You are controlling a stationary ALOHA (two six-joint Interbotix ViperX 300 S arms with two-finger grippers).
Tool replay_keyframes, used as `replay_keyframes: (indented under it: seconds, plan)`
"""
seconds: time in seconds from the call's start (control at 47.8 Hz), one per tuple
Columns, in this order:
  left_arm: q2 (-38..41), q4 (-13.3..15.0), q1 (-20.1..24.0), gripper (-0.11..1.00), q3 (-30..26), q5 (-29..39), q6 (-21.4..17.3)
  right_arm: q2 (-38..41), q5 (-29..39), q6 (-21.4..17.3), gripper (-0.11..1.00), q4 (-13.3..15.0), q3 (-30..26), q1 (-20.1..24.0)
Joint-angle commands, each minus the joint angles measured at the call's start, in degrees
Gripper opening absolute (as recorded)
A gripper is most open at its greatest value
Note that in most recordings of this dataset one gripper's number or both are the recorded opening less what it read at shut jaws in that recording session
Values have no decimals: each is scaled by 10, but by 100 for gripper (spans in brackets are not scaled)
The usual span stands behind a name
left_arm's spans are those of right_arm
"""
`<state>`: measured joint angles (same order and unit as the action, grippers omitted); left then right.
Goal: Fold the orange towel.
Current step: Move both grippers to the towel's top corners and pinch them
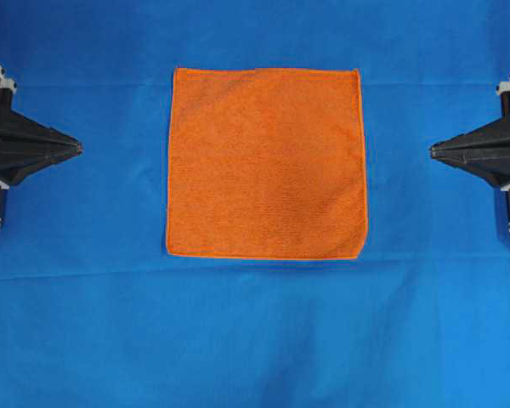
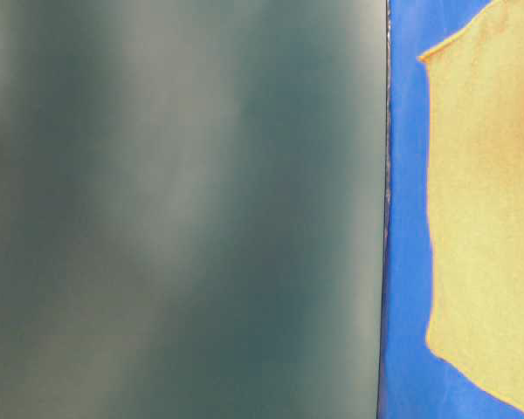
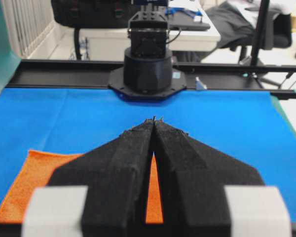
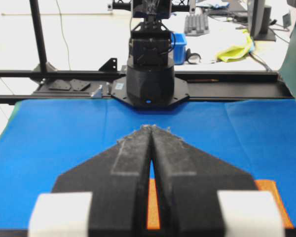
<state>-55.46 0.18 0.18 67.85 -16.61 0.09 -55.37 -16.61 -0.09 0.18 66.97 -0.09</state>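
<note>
Between the two clenched, empty grippers, left [image 1: 78, 148] and right [image 1: 433, 150], the orange towel [image 1: 265, 163] lies flat on the blue sheet [image 1: 255, 340], ready for folding.

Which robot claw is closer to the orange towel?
The right, but only slightly. The right claw sits shut off the orange towel's right edge; the left claw sits shut off its left edge, a bit farther away.
</note>
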Motion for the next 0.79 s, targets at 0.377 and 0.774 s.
replay_keyframes:
  seconds: [0.377, 0.774]
  plan:
    - [112, 13, 112, 1, -26, -9, 9, 92, 67, -41, 2, -20, -40, -150]
    - [340, 14, 225, 57, -69, -60, 25, 321, 66, -49, 23, -18, -86, -299]
